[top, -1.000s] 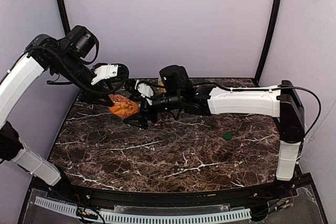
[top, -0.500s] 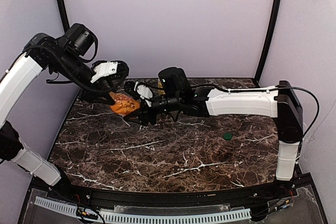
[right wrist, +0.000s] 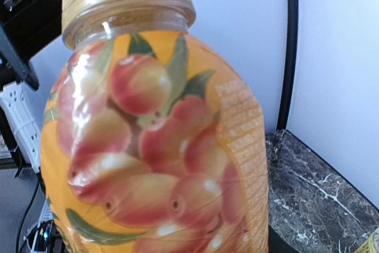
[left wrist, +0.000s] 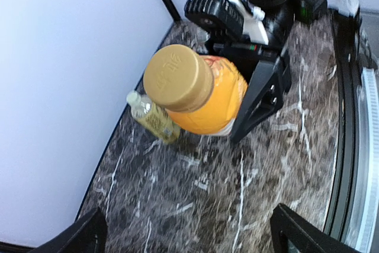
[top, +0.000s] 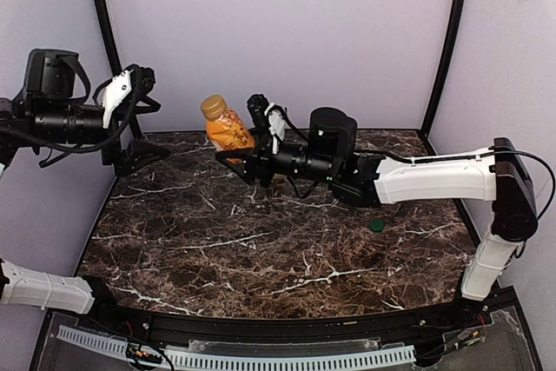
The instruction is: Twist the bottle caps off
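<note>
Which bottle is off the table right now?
The orange gold-capped bottle, held in the air by the right gripper. The yellow-labelled bottle, the only other one in view, is down on the marble by the wall.

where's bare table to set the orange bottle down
The wide marble table middle and front, from the left edge across to the green cap, is bare. The back edge is crowded: the yellow-labelled bottle stands there, near the held orange bottle.
</note>
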`<move>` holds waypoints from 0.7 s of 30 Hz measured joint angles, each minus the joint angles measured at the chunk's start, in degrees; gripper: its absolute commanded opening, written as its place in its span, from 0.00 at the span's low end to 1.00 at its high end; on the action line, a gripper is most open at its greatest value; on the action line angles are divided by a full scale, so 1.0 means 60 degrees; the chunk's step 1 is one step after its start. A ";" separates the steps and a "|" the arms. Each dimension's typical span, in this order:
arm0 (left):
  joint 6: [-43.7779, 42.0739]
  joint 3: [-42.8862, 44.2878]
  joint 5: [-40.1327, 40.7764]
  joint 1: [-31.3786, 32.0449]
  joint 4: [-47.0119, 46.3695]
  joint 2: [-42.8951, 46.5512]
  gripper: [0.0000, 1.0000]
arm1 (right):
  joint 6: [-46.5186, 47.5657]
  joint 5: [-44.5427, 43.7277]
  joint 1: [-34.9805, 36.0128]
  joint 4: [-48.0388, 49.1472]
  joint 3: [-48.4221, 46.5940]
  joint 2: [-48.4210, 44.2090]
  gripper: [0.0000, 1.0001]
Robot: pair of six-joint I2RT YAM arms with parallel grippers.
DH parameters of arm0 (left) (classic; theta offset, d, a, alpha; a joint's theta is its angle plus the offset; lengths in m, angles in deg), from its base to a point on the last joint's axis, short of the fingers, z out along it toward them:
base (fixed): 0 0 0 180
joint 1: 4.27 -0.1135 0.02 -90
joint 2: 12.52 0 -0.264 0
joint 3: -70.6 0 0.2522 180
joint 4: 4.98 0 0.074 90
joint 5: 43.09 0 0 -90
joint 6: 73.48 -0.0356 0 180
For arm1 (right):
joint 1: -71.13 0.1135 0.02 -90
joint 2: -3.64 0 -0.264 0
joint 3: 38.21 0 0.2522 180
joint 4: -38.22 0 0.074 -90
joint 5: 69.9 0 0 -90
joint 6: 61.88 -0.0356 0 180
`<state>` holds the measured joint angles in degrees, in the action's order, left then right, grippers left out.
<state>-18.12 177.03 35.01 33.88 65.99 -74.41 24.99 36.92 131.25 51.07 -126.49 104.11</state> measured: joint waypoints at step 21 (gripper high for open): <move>0.4572 -0.3504 -0.4699 -0.0029 -0.7690 -0.0186 0.81 | -0.0627 0.1883 0.0004 0.3632 -0.0295 0.0233 0.47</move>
<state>9.31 156.00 6.81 33.71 19.85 -75.52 21.23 48.22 131.27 72.86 -128.26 105.51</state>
